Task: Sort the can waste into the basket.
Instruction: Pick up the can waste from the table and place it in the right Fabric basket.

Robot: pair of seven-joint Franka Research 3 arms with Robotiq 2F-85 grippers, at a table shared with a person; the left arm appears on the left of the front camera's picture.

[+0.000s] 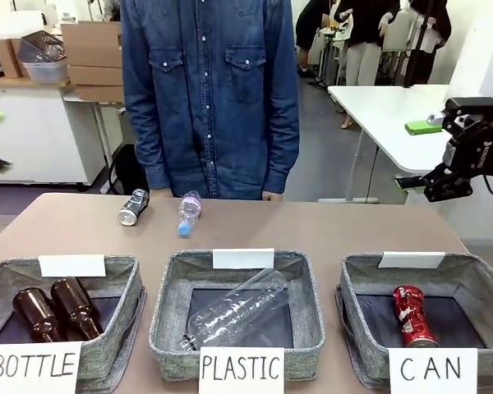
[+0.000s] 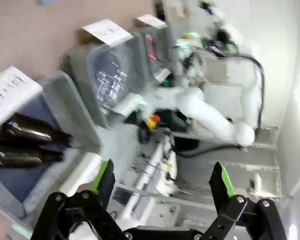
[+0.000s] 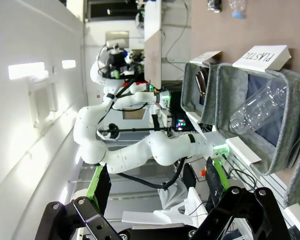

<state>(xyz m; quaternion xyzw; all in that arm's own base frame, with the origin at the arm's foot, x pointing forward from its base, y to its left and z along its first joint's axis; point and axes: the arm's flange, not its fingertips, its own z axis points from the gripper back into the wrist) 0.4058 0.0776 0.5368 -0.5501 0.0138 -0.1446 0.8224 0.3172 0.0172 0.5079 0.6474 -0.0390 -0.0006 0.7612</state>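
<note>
As the front camera looks across the table [image 1: 312,230], the red can [image 1: 412,316] lies inside the CAN basket [image 1: 355,287] at the near right, on its dark bottom. The dark can [image 1: 133,207] lies on its side on the bare table at the far edge, just before the person [image 1: 209,90] in a denim shirt, with a small plastic bottle [image 1: 188,213] near it, apart. The PLASTIC basket [image 1: 168,312] in the middle holds a large clear bottle [image 1: 238,316], and the BOTTLE basket [image 1: 119,320] at the left holds two brown bottles [image 1: 57,308]. The right gripper [image 1: 415,185] hangs in the air beyond the table's right edge, well above the CAN basket; its jaw spacing cannot be read from this angle. In the left wrist view, which is motion-blurred, the left gripper [image 2: 162,182] stands spread wide with nothing between its green pads [image 2: 102,180], off the table's side with the BOTTLE basket nearest. In the right wrist view, the right gripper's fingers [image 3: 101,187] are likewise wide apart and empty, the PLASTIC basket lies to one side, and the dark can sits at the top edge.
</note>
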